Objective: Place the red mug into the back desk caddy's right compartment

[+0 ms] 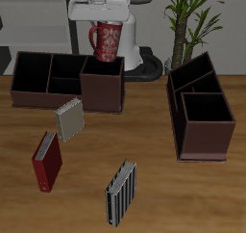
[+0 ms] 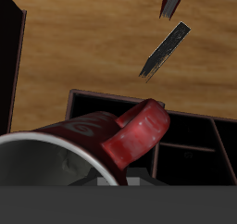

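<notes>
Exterior view. Red mug [image 1: 107, 40]: carried upright under the gripper [image 1: 108, 19], hanging over the right compartment [image 1: 102, 83] of the back desk caddy [image 1: 65, 79] near the worktop's back edge; its base sits just above the bin's rim, likely lined up for lowering in. Jaws closed on the mug's rim. Second caddy [image 1: 200, 109], red book [image 1: 46, 161] and two further books [image 1: 69, 120] [image 1: 120, 193] lie clear of the drop.

Wrist view. Mug [image 2: 69, 144] fills the foreground, handle [image 2: 137, 133] outward; caddy sections [image 2: 190, 144] beneath; beige book [image 2: 165, 50] beyond.
</notes>
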